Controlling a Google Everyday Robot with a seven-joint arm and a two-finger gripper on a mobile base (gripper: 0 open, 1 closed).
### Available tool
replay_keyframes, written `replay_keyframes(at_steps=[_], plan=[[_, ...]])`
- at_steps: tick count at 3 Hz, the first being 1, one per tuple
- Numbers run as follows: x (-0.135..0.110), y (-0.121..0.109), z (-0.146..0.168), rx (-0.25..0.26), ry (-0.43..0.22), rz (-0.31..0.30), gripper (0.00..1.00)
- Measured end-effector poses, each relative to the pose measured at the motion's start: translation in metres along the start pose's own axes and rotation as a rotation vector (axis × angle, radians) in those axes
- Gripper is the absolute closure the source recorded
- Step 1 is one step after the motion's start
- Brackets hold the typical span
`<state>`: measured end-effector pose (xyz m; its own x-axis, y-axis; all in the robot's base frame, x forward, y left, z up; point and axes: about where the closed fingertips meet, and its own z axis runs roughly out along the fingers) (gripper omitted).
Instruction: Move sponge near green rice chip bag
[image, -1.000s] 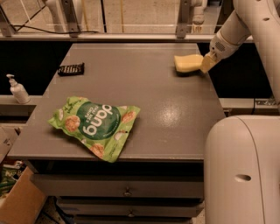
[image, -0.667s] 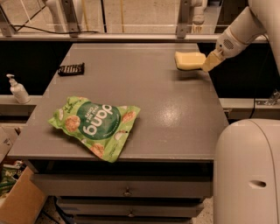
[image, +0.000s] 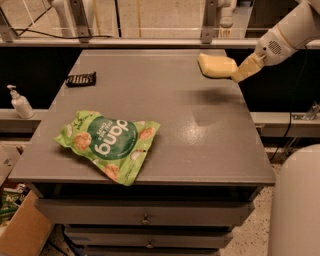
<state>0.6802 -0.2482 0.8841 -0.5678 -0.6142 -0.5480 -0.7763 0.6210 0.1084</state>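
The pale yellow sponge (image: 216, 65) is at the far right of the grey table (image: 210, 140), held a little above the top, with a faint shadow under it. My gripper (image: 242, 71) comes in from the right on the white arm (image: 280, 42), and its yellowish fingers (image: 247, 67) are closed on the sponge's right end. The green rice chip bag (image: 110, 144), crinkled with white "dang" lettering, lies flat near the table's front left, far from the sponge.
A small black ridged object (image: 81, 79) lies at the back left of the table. A soap pump bottle (image: 20, 102) stands on a ledge to the left. Drawers (image: 145, 216) are under the table. My white body (image: 300, 205) fills the lower right.
The sponge has risen slightly off the table in the gripper, and its shadow has separated from it. The arm has shifted a little to the right. The bag has not moved.
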Motion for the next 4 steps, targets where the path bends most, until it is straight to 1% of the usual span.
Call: replay_keyframes(at_steps=[1, 2, 3, 4], plan=[[0.008, 0.034, -0.002, -0.036, 0.003, -0.052, 1.0], [0.007, 0.034, -0.002, -0.034, 0.001, -0.052, 1.0], [0.003, 0.036, -0.003, -0.003, 0.013, -0.104, 1.0], [0.007, 0.05, -0.013, 0.054, 0.021, -0.198, 1.0]])
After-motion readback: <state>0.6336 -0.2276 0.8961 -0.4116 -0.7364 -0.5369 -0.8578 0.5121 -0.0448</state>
